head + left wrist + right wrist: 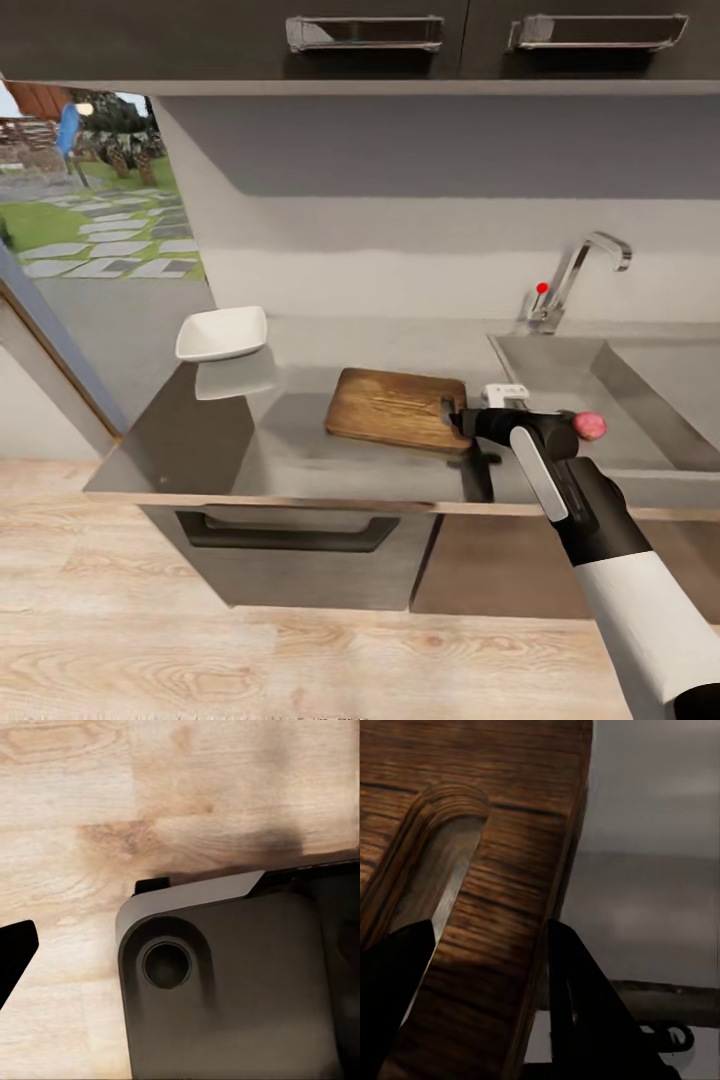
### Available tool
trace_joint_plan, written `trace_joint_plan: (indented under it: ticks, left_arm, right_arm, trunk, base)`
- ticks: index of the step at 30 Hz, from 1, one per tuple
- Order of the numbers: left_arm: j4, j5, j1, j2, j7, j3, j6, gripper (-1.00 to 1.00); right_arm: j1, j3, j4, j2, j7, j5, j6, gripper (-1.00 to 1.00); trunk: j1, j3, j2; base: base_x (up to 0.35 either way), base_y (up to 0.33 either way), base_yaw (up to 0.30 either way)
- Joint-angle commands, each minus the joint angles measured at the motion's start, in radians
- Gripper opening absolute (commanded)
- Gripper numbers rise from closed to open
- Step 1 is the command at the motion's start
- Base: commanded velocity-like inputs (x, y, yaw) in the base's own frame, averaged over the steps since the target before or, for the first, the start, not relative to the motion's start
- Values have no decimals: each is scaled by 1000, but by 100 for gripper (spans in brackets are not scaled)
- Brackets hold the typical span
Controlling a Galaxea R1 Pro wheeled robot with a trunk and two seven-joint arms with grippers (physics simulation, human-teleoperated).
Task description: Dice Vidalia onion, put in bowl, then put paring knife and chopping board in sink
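The right gripper (452, 412) straddles the chopping board (395, 407) at its handle-slot end, fingers closed on the handle strip. Next, I judge: carry it to the sink (640, 385) on the right.

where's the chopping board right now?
In the head view the chopping board is held just above the countertop, between the bowl and the sink, with the right gripper at its sink-side end.
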Motion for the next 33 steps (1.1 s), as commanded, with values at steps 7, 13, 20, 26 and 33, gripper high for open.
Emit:
trace_joint_plan:
  ticks: [7, 13, 20, 26, 33]
  left_arm:
    - [0, -1, 0, 0, 0, -2, -3, 100]
    - [0, -1, 0, 2, 0, -2, -4, 100]
    - [0, -1, 0, 2, 0, -1, -4, 100]
    - [0, -1, 0, 2, 0, -1, -4, 100]
    - [0, -1, 0, 2, 0, -1, -4, 100]
  right_arm:
    - [0, 2, 0, -2, 8, 10, 6, -100]
    - [0, 1, 0, -2, 8, 11, 32, -100]
    - [0, 3, 0, -1, 8, 12, 38, -100]
    - [0, 4, 0, -2, 8, 12, 38, -100]
    - [0, 4, 0, -2, 8, 12, 38, -100]
  trunk:
    - [0, -10, 0]
    - [0, -15, 0]
    - [0, -15, 0]
    - [0, -15, 0]
    - [0, -15, 0]
  base:
    - [0, -322, 168]
    - [0, -113, 117]
    - [0, -7, 10]
    - [114, 0, 0]
    - [230, 0, 0]
